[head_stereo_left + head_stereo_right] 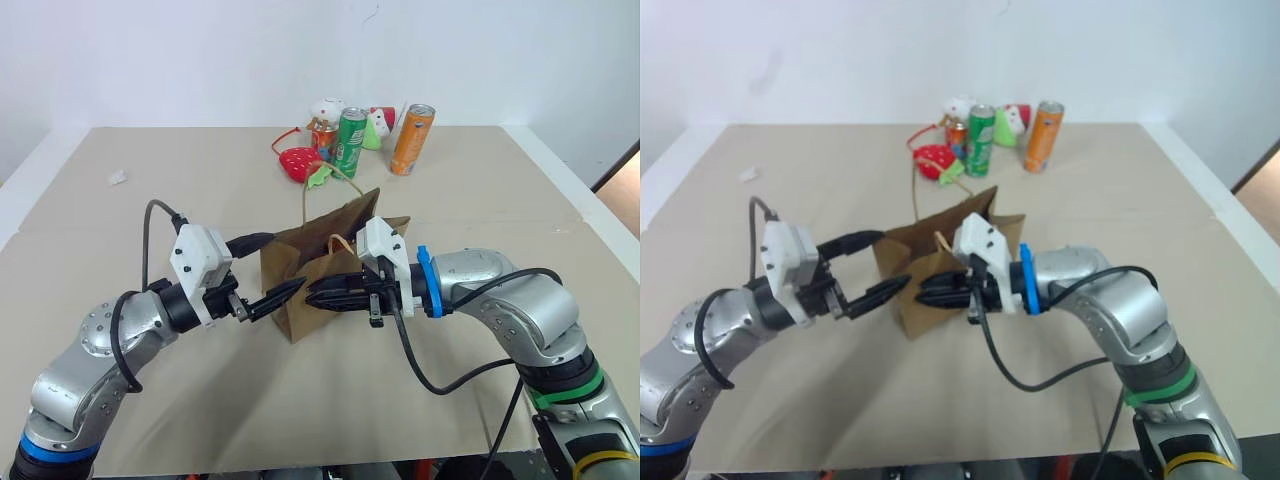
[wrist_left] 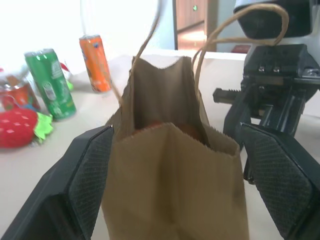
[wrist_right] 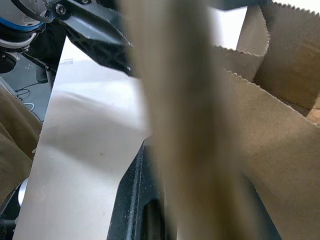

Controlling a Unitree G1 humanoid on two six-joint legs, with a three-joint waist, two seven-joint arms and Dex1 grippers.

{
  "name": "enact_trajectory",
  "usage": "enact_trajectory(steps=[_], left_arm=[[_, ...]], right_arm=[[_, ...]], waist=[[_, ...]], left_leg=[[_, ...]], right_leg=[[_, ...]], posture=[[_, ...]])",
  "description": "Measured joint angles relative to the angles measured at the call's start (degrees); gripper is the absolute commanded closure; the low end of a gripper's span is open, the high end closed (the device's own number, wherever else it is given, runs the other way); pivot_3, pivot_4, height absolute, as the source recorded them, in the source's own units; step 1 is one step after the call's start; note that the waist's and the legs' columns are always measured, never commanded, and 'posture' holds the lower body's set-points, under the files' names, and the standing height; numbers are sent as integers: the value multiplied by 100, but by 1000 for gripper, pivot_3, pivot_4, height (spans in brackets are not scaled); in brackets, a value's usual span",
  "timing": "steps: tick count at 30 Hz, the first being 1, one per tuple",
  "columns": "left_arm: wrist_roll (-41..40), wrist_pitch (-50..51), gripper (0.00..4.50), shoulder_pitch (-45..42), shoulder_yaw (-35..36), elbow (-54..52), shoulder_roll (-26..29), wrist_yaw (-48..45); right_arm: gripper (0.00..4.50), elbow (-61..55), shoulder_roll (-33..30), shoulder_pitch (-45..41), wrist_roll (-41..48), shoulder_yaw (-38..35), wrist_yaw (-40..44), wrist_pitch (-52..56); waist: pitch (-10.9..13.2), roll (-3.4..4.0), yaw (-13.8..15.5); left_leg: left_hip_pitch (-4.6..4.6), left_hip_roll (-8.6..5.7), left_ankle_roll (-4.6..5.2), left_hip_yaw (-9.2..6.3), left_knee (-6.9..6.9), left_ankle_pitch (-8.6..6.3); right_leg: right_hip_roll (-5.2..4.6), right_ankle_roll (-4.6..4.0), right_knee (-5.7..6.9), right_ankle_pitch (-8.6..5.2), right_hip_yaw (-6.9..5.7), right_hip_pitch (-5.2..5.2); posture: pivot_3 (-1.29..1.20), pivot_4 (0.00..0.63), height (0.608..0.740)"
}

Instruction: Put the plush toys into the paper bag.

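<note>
We are looking at the paper bag (image 1: 325,270) standing upright near the middle of the table (image 1: 120,240), its mouth open and its cord handles rising above the rim. From the left wrist view we are peering into the bag, but the inside is shadowed; we are seeing only a faint reddish-orange patch deep down and cannot tell what it is. The plush toys are visible to us behind the bag.

Our left gripper (image 1: 262,268) is reaching level toward the bag's near end, its fingers spread wide with the bag's narrow side between them, not touching it. Our right gripper (image 1: 318,295) is coming in from the other side, fingers pressed nearly together at the bag's front wall; whether they are pinching paper or a handle we cannot tell.

Behind the bag, a strawberry plush (image 1: 300,163), a green can (image 1: 350,143) and an orange can (image 1: 411,139) are standing grouped at the far edge.
</note>
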Motion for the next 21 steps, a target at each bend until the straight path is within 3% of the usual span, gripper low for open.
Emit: enact_trajectory(steps=[9, 21], left_arm=[[120, -125, 347, 98, 0, -214, -132, 89], [-419, 306, 347, 231, 267, -138, -68, 239]], right_arm=[[3642, 0, -19, 2, -6, 0, 33, -2], [3642, 3, 54, 1, -16, 1, 77, -86]], waist=[[0, 0, 0], [0, 0, -1]], left_leg=[[1, 1, 0, -1, 0, 0], [1, 1, 0, -1, 0, 0]], right_leg=[[2, 0, 0, 0, -1, 0], [2, 0, 0, 0, -2, 0]], posture=[[0, 150, 740], [0, 150, 740]])
